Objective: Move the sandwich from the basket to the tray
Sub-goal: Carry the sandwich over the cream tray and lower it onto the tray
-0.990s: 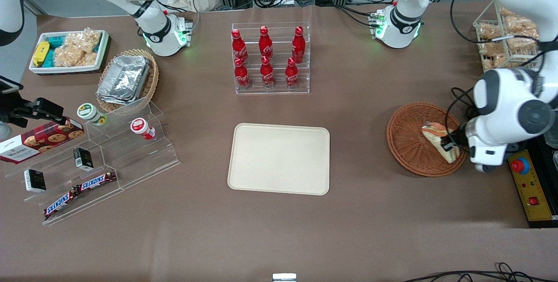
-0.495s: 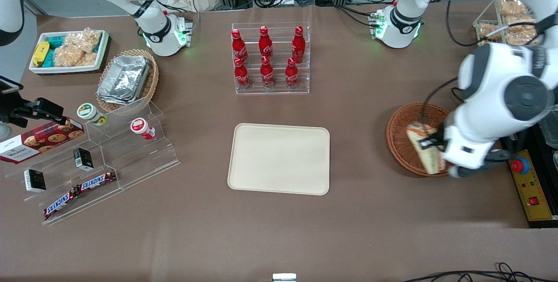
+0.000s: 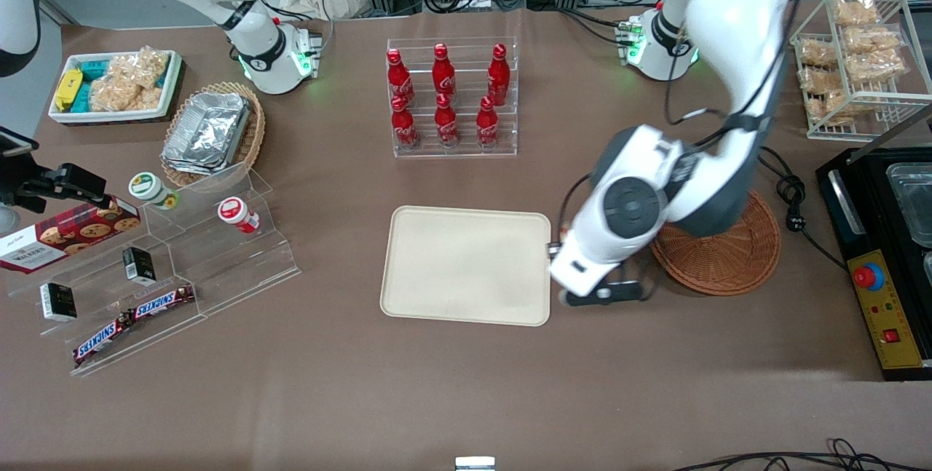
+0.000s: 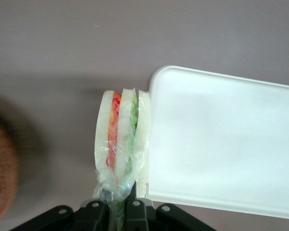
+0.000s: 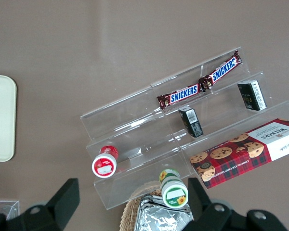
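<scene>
Clamping the narrow wrapped tail of the one small wedge-shaped sandwich of pale bread with orange-red and green layers in clear film [image 4: 121, 144], with the black two-finger gripper [image 4: 119, 204] of the left arm closed tight on that end so the broad cut face is hanging free and showing its layers to the wrist camera. Hovering above the brown tabletop just beside the edge of the single flat rectangular cream-beige plastic tray with rounded corners [image 3: 466, 267], at the side toward the working arm's end, with the sandwich lying alongside the rim [image 4: 221, 144] and not yet over it; probably carrying it edge-on to lay it flat on the bare tray. In the front view, hiding the sandwich under the white wrist housing, near the tray's edge. Leaving the one round reddish-brown woven wicker basket [image 3: 728, 260] partly covered by the arm, so not telling whether anything is left in it. Standing farther from the front camera than the tray, six red cola bottles [image 3: 445, 96] in a clear acrylic rack, kept upright by its tiers. Resting toward the parked arm's end, two Snickers bars [image 5: 197, 84] on a clear stepped display, one red cookie box [image 5: 245, 151], and two small round-lidded jars [image 5: 137, 175].
</scene>
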Motion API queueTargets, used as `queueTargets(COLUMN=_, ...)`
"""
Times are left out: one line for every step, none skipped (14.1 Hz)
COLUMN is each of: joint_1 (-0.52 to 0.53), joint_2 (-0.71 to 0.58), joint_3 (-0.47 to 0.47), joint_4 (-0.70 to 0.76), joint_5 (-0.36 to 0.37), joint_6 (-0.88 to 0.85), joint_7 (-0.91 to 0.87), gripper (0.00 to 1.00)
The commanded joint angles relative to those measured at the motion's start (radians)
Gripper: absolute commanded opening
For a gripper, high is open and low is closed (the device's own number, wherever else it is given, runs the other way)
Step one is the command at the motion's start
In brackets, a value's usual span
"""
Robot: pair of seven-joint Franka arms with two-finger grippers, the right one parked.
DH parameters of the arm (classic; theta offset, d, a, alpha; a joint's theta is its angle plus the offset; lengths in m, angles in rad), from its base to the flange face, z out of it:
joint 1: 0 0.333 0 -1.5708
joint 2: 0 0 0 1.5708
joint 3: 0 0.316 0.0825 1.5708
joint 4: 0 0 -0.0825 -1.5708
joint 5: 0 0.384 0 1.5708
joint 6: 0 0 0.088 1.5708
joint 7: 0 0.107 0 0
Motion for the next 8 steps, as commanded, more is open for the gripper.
queueTargets(joint_1=-0.029, joint_2=0.083, joint_3=0.009, joint_4=0.062, joint_5=-0.004, joint_6=0.034, joint_7=-0.023, gripper=0.0)
queueTargets(joint_1=-0.048, joint_2=0.102, joint_3=0.007, joint_4=0.061, joint_5=-0.004, joint_6=0.052, joint_7=-0.025, gripper=0.0)
queueTargets(joint_1=-0.065, joint_2=0.117, joint_3=0.009, joint_4=0.059, joint_5=-0.004, joint_6=0.063, joint_7=-0.026, gripper=0.0)
queueTargets(joint_1=-0.077, joint_2=0.134, joint_3=0.009, joint_4=0.059, joint_5=-0.003, joint_6=0.073, joint_7=-0.023, gripper=0.0)
queueTargets(joint_1=-0.082, joint_2=0.145, joint_3=0.009, joint_4=0.058, joint_5=-0.004, joint_6=0.083, joint_7=-0.026, gripper=0.0)
queueTargets(joint_1=-0.082, joint_2=0.153, joint_3=0.009, joint_4=0.056, joint_5=-0.004, joint_6=0.096, joint_7=-0.025, gripper=0.0)
queueTargets(joint_1=-0.083, joint_2=0.159, joint_3=0.009, joint_4=0.054, joint_5=-0.004, joint_6=0.1, joint_7=-0.025, gripper=0.0)
queueTargets(joint_1=-0.085, joint_2=0.163, joint_3=0.009, joint_4=0.054, joint_5=-0.003, joint_6=0.1, joint_7=-0.022, gripper=0.0)
